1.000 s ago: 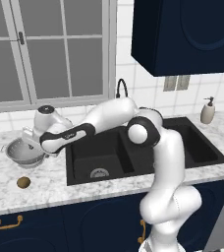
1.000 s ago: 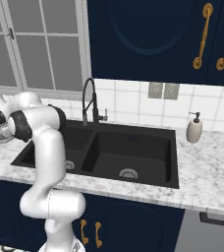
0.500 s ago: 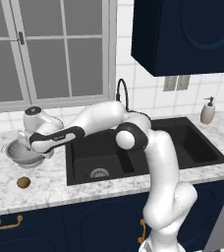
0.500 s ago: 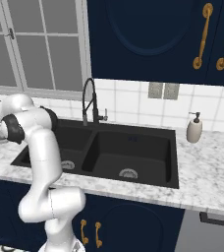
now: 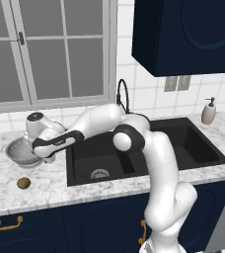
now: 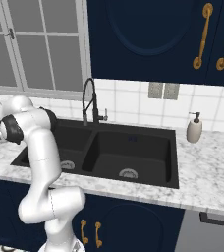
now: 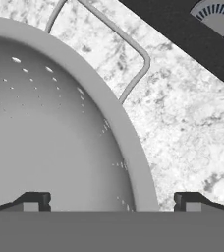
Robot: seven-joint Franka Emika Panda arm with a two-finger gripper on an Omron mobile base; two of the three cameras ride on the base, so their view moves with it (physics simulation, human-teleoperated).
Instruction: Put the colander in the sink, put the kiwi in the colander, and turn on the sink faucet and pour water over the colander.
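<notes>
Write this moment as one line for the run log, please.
stage: reaching for colander | gripper: open, straddling rim of silver-grey perforated metal colander | colander: on marble counter | small brown oval kiwi: on counter | matte black sink: empty

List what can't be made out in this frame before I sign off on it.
- Colander: in the left base view the hand covers its right side; in the hand view its far side is cut off by the frame edges.
- Claw: whether its fingertips touch the rim is unclear; the bottom band hides them.
- Kiwi: too small to show detail.
- Sink faucet: base hidden behind the arm in the left base view.
</notes>
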